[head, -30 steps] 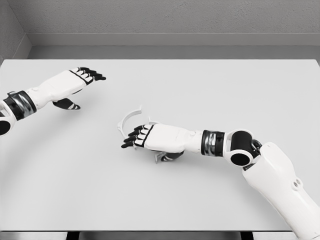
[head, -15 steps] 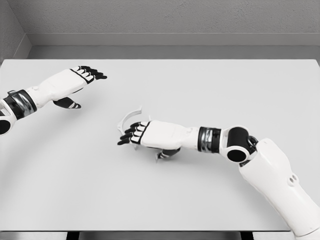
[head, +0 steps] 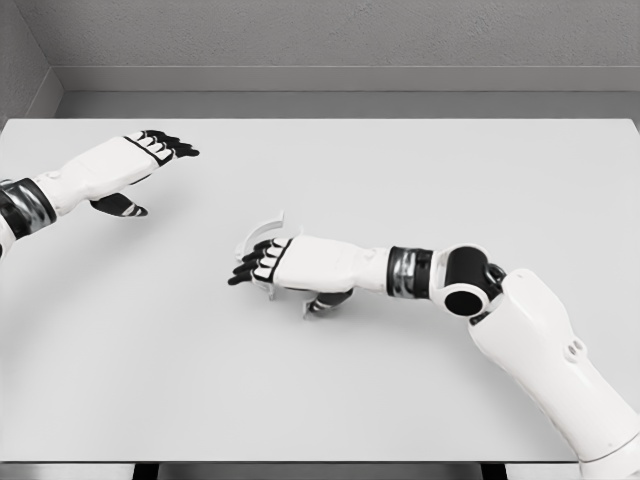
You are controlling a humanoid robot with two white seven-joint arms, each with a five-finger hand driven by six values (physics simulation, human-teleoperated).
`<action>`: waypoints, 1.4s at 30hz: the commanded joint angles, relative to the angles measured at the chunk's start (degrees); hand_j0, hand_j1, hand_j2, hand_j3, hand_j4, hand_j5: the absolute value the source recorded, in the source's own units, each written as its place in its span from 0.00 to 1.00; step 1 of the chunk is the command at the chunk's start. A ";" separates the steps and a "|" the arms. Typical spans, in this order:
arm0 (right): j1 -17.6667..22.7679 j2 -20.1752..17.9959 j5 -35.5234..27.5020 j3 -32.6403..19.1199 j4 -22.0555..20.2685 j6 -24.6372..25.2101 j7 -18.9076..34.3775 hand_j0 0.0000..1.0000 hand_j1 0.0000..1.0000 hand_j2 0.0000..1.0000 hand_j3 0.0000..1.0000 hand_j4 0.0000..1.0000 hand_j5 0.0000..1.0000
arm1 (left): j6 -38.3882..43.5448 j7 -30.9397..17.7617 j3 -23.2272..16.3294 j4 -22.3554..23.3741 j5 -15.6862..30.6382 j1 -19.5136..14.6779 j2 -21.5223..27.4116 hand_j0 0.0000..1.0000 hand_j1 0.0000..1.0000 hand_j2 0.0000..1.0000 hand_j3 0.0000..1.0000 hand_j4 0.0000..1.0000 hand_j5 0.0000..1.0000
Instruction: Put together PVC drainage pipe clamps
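A white curved PVC clamp half [head: 256,230] lies on the white table [head: 420,180] left of the middle. My right hand [head: 258,264] holds a second clamp half close to the one on the table, fingers stretched out to the left and its thumb [head: 322,302] tucked below the palm. The hand hides the near part of the half on the table, and I cannot tell whether the two halves touch. My left hand [head: 148,150] is held above the table's far left, open, fingers pointing right and thumb hanging down, well away from the clamp.
The table runs to a grey back wall [head: 340,40] and a side wall at the far left. The table's front edge [head: 320,462] is at the bottom of the view.
My right hand has slid left and a little further over the clamp half on the table. My left hand has drawn back to the left and slightly away. That half has not moved.
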 commanded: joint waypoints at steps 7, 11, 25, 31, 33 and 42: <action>-0.62 0.50 -0.41 0.30 1.15 0.15 -0.09 1.00 1.00 1.00 1.00 1.00 1.00 | 0.08 0.04 0.04 0.07 0.57 -0.09 0.07 1.00 1.00 1.00 1.00 1.00 1.00; -1.49 0.50 -0.50 0.30 1.85 0.15 -0.18 1.00 1.00 1.00 1.00 1.00 1.00 | 0.08 0.04 0.04 0.15 0.57 -0.18 0.07 1.00 1.00 1.00 1.00 1.00 1.00; -3.96 0.86 -0.59 0.74 4.93 0.15 -0.27 1.00 1.00 1.00 1.00 1.00 1.00 | 0.08 0.04 0.04 0.07 0.57 -0.09 0.07 1.00 1.00 1.00 1.00 1.00 1.00; -3.08 0.59 -1.11 0.57 1.85 0.15 -0.18 1.00 1.00 1.00 1.00 1.00 1.00 | 0.08 0.04 0.04 -0.02 0.57 0.00 0.07 1.00 1.00 1.00 1.00 1.00 1.00; -2.90 0.33 -1.11 0.48 1.24 0.15 -0.09 1.00 1.00 1.00 1.00 1.00 1.00 | 0.08 0.04 0.04 -0.02 0.57 0.00 0.07 1.00 1.00 1.00 1.00 1.00 1.00; 0.26 -6.44 -1.47 -5.23 -6.41 0.15 -0.18 1.00 1.00 1.00 1.00 1.00 1.00 | 0.08 0.04 -0.13 -0.02 0.57 -0.09 -0.01 1.00 1.00 1.00 1.00 1.00 1.00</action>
